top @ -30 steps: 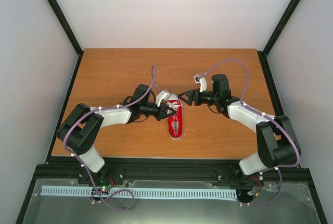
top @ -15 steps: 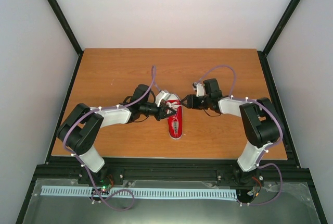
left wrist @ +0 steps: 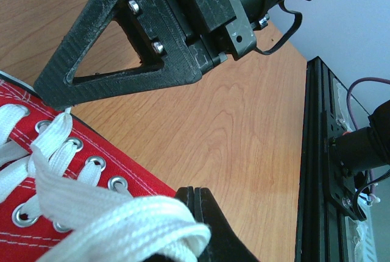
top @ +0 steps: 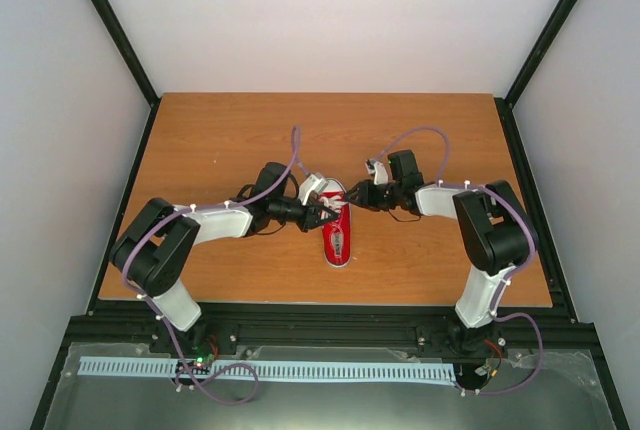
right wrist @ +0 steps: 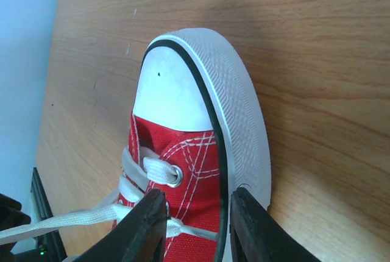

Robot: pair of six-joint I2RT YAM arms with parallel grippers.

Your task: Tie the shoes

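The red shoe (top: pixel 338 230) lies mid-table, its white toe cap (right wrist: pixel 167 94) pointing away from the arm bases. My left gripper (top: pixel 322 212) is at the shoe's left side. In the left wrist view its jaws (left wrist: pixel 197 190) are shut, with a white lace (left wrist: pixel 128 222) looped loosely from the eyelets over them. My right gripper (top: pixel 352 196) is at the toe end. In the right wrist view it (right wrist: pixel 198 198) stands open and narrow astride the shoe's side. One of its fingers (right wrist: pixel 143 225) rests over the laces, the other outside the white sole rim (right wrist: pixel 247 128), with a thin lace strand between.
The shoe rests on a wooden table (top: pixel 220 140) with a black frame rail (left wrist: pixel 317 152) along its edge. Purple cables (top: pixel 295 145) arc above both arms. White walls close in the back and sides.
My right arm has swung in and down to the shoe's toe end, and its jaws have narrowed around the shoe's side. The left gripper and the shoe have stayed put.
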